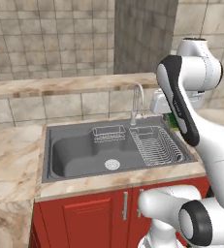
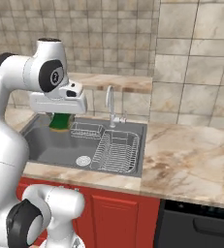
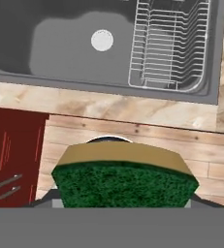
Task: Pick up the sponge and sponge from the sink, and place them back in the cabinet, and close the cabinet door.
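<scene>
Tiled walls (image 1: 50, 38) — marble counter (image 2: 191, 160) — grey sink (image 1: 79, 150).

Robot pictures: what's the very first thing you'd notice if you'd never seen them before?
The big white robot arm fills the front, with its gripper shut on a green sponge in front of the grey sink. The sink sits in a marble counter, with a round white drain in its basin and a wire rack on the right. Red cabinet doors run under the counter.

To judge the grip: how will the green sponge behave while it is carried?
The green sponge, shut in the hand in front of the sink, probably squashes rather than slips: its top looks coarse. It seems light, and likely not fragile.
</scene>
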### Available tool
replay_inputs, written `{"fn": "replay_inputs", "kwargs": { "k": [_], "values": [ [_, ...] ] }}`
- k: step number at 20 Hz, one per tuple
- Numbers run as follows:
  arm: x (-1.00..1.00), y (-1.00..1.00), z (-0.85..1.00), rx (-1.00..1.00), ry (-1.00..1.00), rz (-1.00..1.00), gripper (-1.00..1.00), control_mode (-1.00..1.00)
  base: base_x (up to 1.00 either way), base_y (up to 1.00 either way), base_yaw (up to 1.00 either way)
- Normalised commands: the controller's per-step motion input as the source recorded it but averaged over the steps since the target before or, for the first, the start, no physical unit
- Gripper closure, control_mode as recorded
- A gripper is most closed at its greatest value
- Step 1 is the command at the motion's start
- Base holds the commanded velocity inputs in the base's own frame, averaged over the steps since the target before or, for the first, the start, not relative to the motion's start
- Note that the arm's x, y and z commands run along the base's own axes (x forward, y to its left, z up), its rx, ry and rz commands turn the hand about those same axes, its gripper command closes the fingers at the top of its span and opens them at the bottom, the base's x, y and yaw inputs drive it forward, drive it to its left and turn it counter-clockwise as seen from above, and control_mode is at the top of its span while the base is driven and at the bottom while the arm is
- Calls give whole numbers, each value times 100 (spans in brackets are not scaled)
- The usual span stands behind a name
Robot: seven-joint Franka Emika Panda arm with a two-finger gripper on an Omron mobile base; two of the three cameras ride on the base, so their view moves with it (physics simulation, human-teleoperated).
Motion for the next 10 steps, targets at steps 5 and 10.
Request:
{"fn": "replay_inputs", "kwargs": {
  "k": [5, 10],
  "values": [
    [0, 0, 0, 0, 0, 0, 100, 100, -34, -75, -2],
    [0, 0, 0, 0, 0, 0, 100, 100, -24, -89, 0]
  ]
}}
